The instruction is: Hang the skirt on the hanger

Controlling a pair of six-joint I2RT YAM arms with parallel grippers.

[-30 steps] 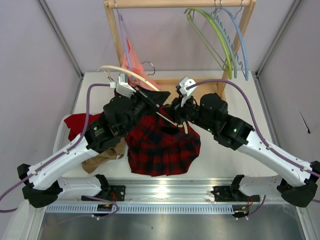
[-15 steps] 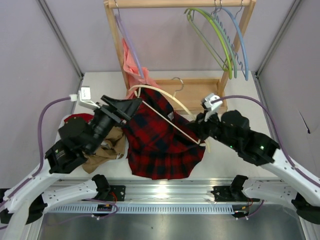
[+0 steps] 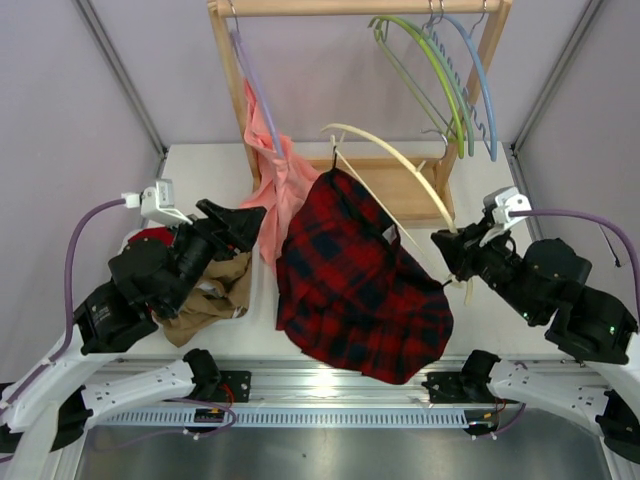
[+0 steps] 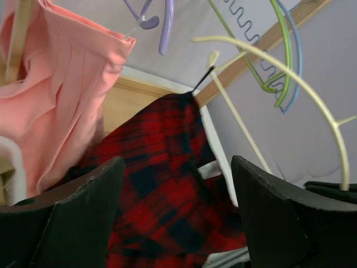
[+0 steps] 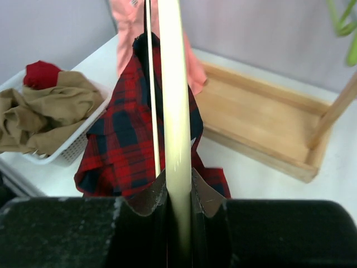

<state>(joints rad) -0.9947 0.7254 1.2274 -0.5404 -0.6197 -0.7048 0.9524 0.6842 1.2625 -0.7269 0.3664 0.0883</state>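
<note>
Far L: white basket (image 5: 71, 148) on the surface (image 3: 190, 170), w/ a tan cloth (image 3: 215, 300) and a red cloth (image 3: 150, 238) bundled in it. L arm sits over the basket. L pincer (image 4: 177, 162) is spread wide w/ nothing btwn its fingers (image 4: 72, 218); it faces the skirt but is apart from it. Next over, a pink garment (image 3: 272, 180) hangs off a lilac hanger (image 3: 255, 100) on the wooden rack (image 3: 225, 60).

Centre: skirt (image 3: 355, 280), red/black plaid, hangs from the hanger (image 5: 174, 111), which is cream, thin and curved. Skirt's top corner is caught at the hanger's upper L end by a small dark clip or loop (too small to tell which). The rest drapes down and R in a broad fan, hem toward the near edge of the surface. In the R wrist view the lowest folds seem to rest on the surface. Hanger is up off the surface and tilted: high end L by the rack, low end R.

R: R pincer (image 5: 178, 192) is clamped tight on the hanger's low end. Wrist view shows both fingers (image 5: 206, 195) pressed vs the cream bar, w/ the skirt hanging beyond. Behind the hanger, a wooden tray (image 3: 400, 190) sits at the rack's foot. Top R on the rack rail: green hangers (image 3: 435, 70) and a blue hanger (image 3: 482, 85), well apart from the skirt.
</note>
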